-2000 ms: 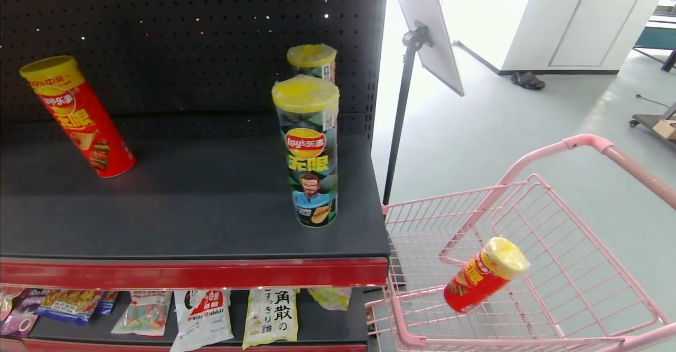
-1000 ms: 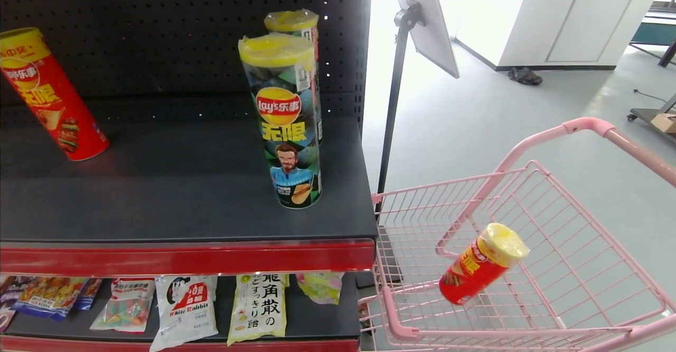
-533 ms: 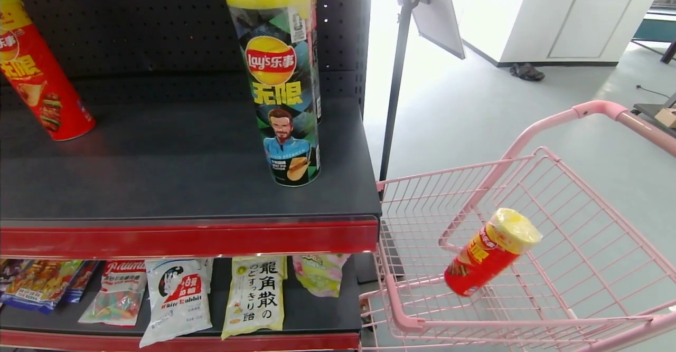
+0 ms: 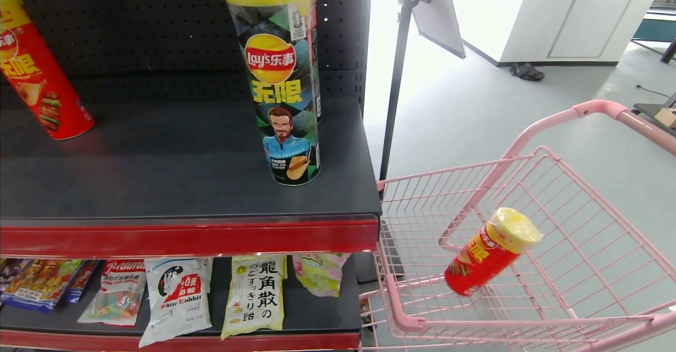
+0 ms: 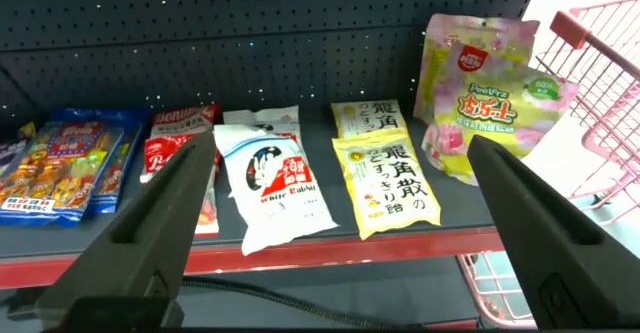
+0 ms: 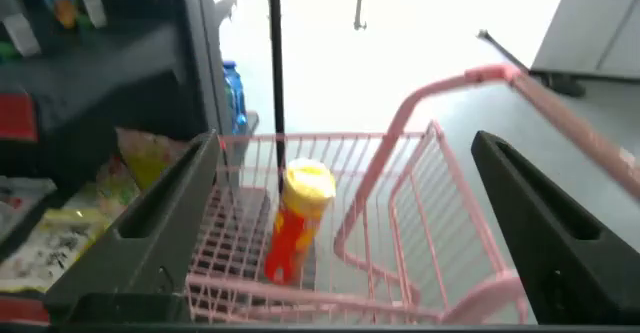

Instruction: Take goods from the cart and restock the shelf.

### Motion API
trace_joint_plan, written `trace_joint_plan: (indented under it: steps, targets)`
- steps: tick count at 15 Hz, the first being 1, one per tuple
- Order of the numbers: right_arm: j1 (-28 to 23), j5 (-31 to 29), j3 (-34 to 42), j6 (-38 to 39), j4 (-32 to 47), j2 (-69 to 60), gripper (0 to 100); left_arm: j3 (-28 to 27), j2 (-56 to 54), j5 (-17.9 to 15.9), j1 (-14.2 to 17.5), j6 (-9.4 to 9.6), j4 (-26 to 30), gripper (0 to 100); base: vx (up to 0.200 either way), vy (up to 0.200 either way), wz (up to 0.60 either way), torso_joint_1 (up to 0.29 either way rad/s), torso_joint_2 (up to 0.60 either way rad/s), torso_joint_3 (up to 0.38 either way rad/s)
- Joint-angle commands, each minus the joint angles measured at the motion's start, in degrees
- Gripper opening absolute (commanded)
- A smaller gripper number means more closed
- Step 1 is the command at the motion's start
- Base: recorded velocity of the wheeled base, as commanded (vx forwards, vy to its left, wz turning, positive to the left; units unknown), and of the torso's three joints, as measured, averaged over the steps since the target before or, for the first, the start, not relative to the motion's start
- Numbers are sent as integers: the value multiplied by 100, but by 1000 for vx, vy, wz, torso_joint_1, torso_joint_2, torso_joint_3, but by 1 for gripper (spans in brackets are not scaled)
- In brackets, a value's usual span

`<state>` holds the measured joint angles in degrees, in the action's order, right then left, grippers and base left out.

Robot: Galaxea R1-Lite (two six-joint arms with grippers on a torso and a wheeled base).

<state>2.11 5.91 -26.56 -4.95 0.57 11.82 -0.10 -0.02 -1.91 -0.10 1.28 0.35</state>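
A red chip can (image 4: pixel 488 254) with a yellow lid lies tilted inside the pink cart (image 4: pixel 594 108), to the right of the shelf. On the dark upper shelf (image 4: pixel 158 183) a green-and-black chip can (image 4: pixel 280 88) stands near the right end. A second can (image 4: pixel 315 35) stands right behind it, and a red can (image 4: pixel 37 77) stands at the far left. My right gripper (image 6: pixel 345 138) is open, above and short of the cart (image 6: pixel 480 73), facing the red can (image 6: pixel 297 223). My left gripper (image 5: pixel 340 143) is open, in front of the lower shelf.
Several snack bags (image 4: pixel 256 294) lie on the lower shelf (image 5: pixel 400 243), among them a white bag (image 5: pixel 275 178) and a pink pouch (image 5: pixel 480 83). A sign stand's black pole (image 4: pixel 393 93) rises between shelf and cart. Open grey floor lies beyond the cart.
The head view has shifted lower and closer to the shelf over the first frames, then held still. The cans and the cart themselves have not moved.
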Motion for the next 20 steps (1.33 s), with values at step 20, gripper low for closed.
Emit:
trace_joint_plan:
  steps: [20]
  targets:
    - [-1450, 6589, 775, -2274, -5674, 8011, 100, 1, 2, -2, 1, 4, 0, 100, 0, 0, 0, 0, 0, 0]
